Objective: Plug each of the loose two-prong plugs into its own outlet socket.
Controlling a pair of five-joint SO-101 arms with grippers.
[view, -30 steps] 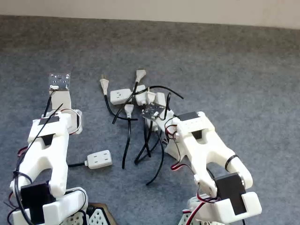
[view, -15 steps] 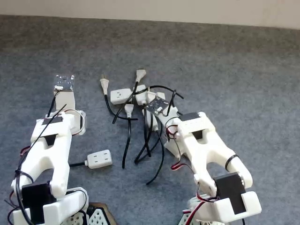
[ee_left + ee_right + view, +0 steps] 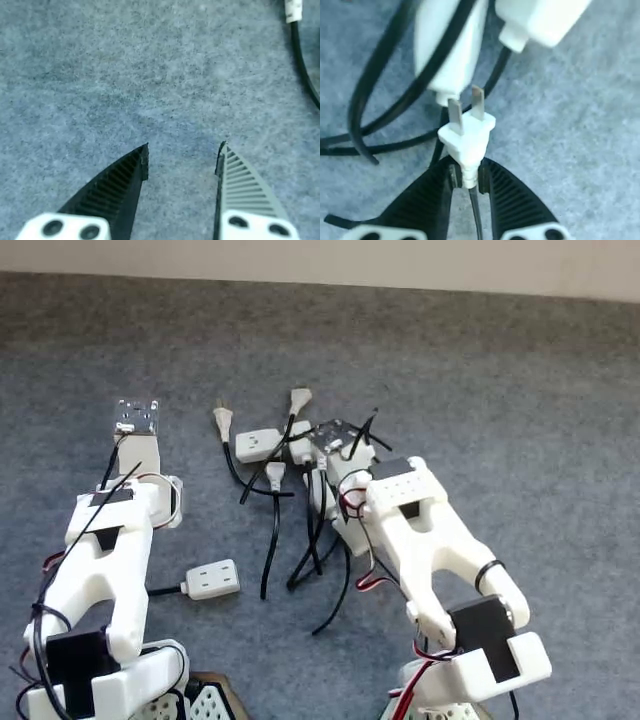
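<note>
Since a second ago our right gripper (image 3: 337, 433) has pushed forward into the cord pile.

High view: it is over the black cords (image 3: 318, 540), just beside an outlet socket (image 3: 258, 444); the left gripper (image 3: 135, 418) hangs well apart, with a loose plug (image 3: 222, 420) between them on the grey carpet (image 3: 520, 390). Left wrist: its fingers are spread above bare carpet, holding nothing; we think it waits. Right wrist: the fingers are clenched on the neck of a white two-prong plug (image 3: 467, 137), so both flat metal prongs stay free; they point at the end of a white socket block (image 3: 451, 45), not yet inside.
</note>
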